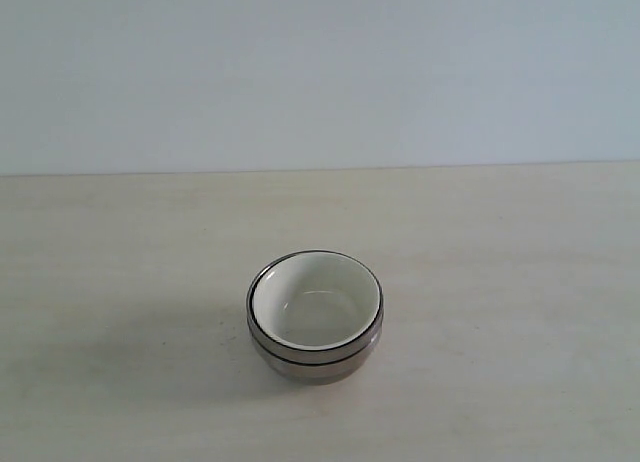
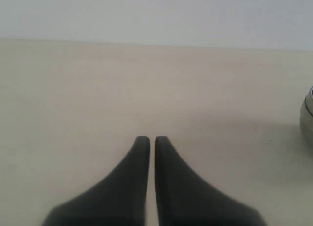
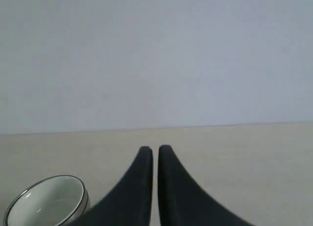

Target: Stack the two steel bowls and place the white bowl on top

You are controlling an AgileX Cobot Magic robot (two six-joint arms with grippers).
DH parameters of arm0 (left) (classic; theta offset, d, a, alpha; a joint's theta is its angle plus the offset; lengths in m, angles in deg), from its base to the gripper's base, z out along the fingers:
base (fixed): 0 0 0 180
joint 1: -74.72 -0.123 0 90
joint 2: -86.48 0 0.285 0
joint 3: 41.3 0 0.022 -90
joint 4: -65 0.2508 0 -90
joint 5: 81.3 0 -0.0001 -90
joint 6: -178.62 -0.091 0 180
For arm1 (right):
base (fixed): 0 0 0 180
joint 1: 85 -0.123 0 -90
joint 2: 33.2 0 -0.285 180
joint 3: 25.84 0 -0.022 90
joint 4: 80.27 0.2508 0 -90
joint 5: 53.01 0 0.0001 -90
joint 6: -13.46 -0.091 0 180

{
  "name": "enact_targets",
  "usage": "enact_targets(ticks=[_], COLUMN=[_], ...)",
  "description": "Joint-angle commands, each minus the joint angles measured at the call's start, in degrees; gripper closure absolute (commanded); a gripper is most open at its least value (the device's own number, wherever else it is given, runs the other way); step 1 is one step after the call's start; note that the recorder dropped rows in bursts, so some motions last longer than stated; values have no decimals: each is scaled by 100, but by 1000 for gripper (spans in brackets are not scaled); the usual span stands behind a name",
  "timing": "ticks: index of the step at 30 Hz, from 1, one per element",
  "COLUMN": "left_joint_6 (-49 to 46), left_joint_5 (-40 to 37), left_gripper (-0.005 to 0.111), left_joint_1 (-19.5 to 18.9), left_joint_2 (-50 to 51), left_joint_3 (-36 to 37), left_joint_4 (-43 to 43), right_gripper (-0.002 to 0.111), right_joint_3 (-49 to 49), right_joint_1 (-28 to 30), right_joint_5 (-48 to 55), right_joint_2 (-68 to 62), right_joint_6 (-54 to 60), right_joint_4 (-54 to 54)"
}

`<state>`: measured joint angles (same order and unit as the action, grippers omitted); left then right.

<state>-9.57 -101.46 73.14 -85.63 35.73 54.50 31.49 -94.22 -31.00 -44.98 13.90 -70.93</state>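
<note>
The white bowl (image 1: 314, 302) sits nested inside the two steel bowls (image 1: 318, 360), which stand stacked one in the other at the middle of the table. Neither arm shows in the exterior view. In the left wrist view my left gripper (image 2: 148, 139) is shut and empty over bare table, with the edge of the steel stack (image 2: 307, 119) off to one side. In the right wrist view my right gripper (image 3: 152, 148) is shut and empty too, and the bowl stack (image 3: 49, 202) lies apart from it beside the fingers.
The pale wooden table (image 1: 520, 282) runs back to a plain light wall (image 1: 320, 72). Nothing else stands on it in any view.
</note>
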Motion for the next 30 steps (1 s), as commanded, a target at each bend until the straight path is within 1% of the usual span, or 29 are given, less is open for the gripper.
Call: enact_targets(ticks=[1, 3, 6, 7, 11, 13, 15, 23, 27, 30], left_joint_6=[-32, -32, -32, -32, -32, -32, -32, -32, -32, -32], left_joint_5=[-20, -20, -20, -20, -20, -20, -20, -20, -20, -20], left_gripper=[103, 103, 103, 103, 103, 103, 103, 103, 103, 103], left_joint_1=[28, 28, 28, 28, 28, 28, 28, 28, 28, 28], left_joint_2=[-10, -10, -10, -10, -10, -10, -10, -10, -10, -10], left_joint_3=[18, 18, 18, 18, 18, 18, 18, 18, 18, 18], left_joint_4=[-1, -1, -1, -1, -1, -1, -1, -1, -1, -1], right_gripper=[108, 108, 108, 108, 108, 108, 108, 108, 108, 108], right_joint_3=[333, 732, 1366, 1541, 1948, 1989, 1989, 1989, 1989, 1989], right_joint_1=[23, 23, 23, 23, 23, 23, 36, 537, 537, 525], right_joint_5=[-118, -589, -1707, -1921, -2070, -2122, -2040, -1443, -678, -247], right_joint_2=[162, 272, 395, 400, 400, 400, 400, 400, 400, 400], right_joint_6=[-45, -210, -368, -368, -316, -259, -162, 675, 1096, 1129], right_joint_4=[-73, 28, 286, 370, 382, 371, 362, 337, 313, 273])
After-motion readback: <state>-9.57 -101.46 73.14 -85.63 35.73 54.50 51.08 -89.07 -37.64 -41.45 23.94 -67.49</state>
